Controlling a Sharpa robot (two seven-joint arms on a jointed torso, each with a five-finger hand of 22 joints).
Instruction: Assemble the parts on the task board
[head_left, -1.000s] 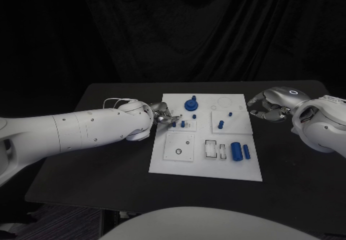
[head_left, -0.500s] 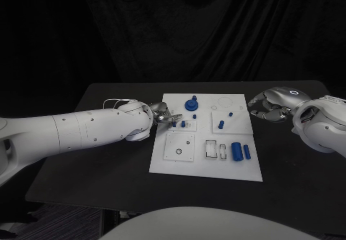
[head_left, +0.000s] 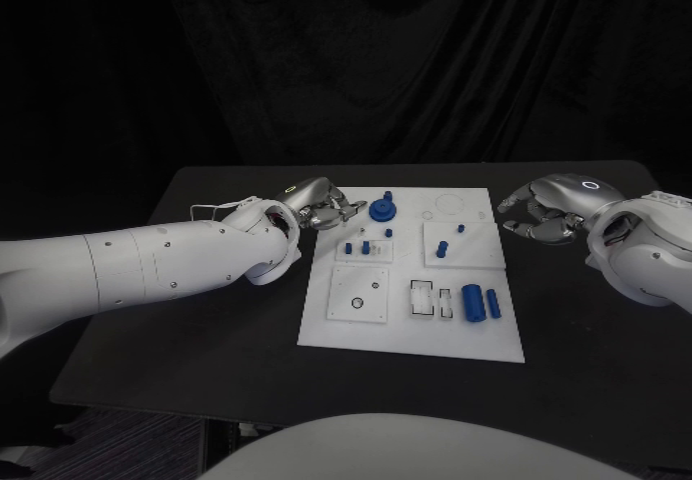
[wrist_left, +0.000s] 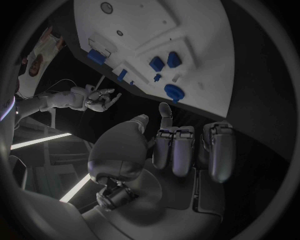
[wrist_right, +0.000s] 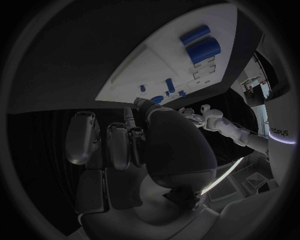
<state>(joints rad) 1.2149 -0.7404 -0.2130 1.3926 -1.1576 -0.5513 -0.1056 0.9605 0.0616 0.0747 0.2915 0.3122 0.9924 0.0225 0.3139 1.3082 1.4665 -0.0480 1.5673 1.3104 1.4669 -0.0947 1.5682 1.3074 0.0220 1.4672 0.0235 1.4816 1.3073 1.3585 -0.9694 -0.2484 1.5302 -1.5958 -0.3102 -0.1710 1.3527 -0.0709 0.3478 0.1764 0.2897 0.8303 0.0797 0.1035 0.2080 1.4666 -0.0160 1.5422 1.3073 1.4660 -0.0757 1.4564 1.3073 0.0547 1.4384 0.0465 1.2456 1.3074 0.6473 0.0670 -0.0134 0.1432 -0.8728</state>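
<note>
The white task board lies in the middle of the black table. On it are a round blue knob, small blue pegs and two blue cylinders. My left hand hovers at the board's far left corner, beside the knob, its fingers loosely bent and apart with nothing in them. The left wrist view has that hand just short of the board and the knob. My right hand hangs off the board's right edge, holding nothing. From its wrist, the right hand faces the cylinders.
Bare black table runs along the left of the board and a narrower strip along its right. A dark curtain closes off the back.
My left hand has drawn back from the small pegs at the board's left edge toward the far left corner, and its wrist has turned. The right hand has stayed put.
</note>
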